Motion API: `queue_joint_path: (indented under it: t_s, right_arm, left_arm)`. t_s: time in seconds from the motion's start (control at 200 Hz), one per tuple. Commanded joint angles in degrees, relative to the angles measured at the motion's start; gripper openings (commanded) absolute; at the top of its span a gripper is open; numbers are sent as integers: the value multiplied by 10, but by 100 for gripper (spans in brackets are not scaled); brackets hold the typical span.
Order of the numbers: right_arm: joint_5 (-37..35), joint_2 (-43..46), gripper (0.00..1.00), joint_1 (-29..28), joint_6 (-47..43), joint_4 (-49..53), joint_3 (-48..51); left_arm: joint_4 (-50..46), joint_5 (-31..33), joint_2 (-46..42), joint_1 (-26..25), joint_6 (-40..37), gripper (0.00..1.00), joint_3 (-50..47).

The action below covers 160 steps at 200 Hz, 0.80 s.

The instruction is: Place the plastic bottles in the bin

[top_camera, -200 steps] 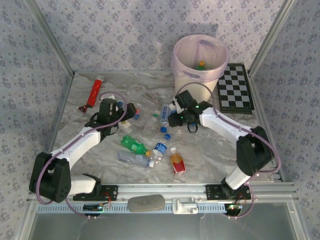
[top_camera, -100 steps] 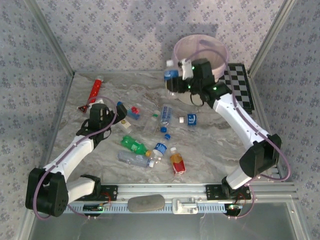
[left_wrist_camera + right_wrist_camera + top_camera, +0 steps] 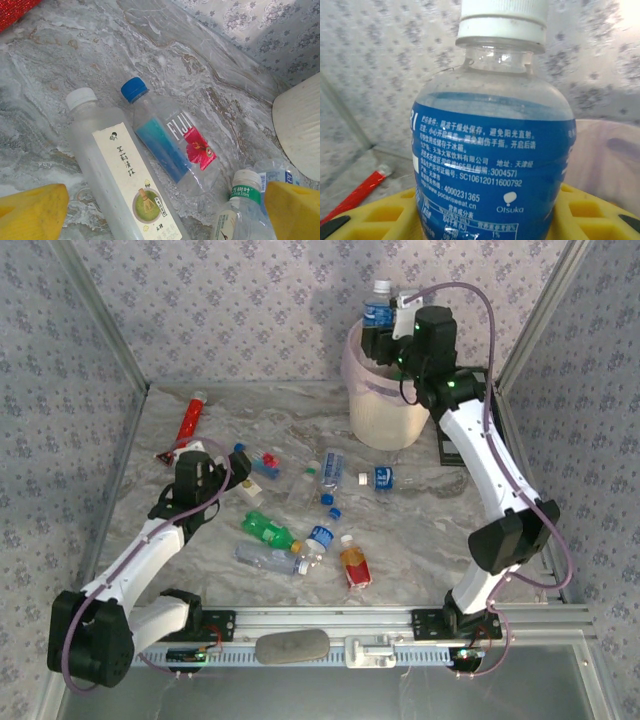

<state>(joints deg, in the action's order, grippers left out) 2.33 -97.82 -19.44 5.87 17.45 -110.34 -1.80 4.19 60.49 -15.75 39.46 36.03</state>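
Observation:
My right gripper [image 3: 387, 335] is shut on a blue-labelled plastic bottle [image 3: 377, 310] with a white cap, held upright above the near-left rim of the bin [image 3: 385, 422]. In the right wrist view the bottle [image 3: 490, 150] stands between the yellow fingers [image 3: 375, 220], with the bin's pinkish bag [image 3: 605, 160] behind it. My left gripper [image 3: 222, 472] hangs open over the left of the table. Between and beyond its fingers [image 3: 30, 212] lie a milky bottle with a cream label [image 3: 115, 175], a clear Fiji bottle [image 3: 170, 145] and a green-banded bottle [image 3: 240, 210].
Several more bottles lie mid-table, among them a green one [image 3: 268, 529], an orange-filled one [image 3: 354, 562] and a blue-labelled one [image 3: 385, 478]. A red tube [image 3: 190, 420] lies at the far left. A checkerboard [image 3: 447, 445] lies right of the bin, partly behind my right arm.
My right arm has lifted the blue-labelled bottle off the table and carried it up over the bin. My left arm has drawn back a little to the left, still open.

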Motion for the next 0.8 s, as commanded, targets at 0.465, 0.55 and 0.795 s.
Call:
queue_joint_path:
  t_s: [0.465,0.55,0.795]
  right_arm:
    - [-64,-129,49,59,-3,70,-68]
    - [-56,-142,49,60,4,81,-67]
    - [-47,-159,54,63,14,88,-74]
  left_arm:
    - [-16,17,-27,4,-16,100,-10]
    - [-19,20,-29,4,-17,100,-9]
    - [-22,22,-29,4,-15,100,-7]
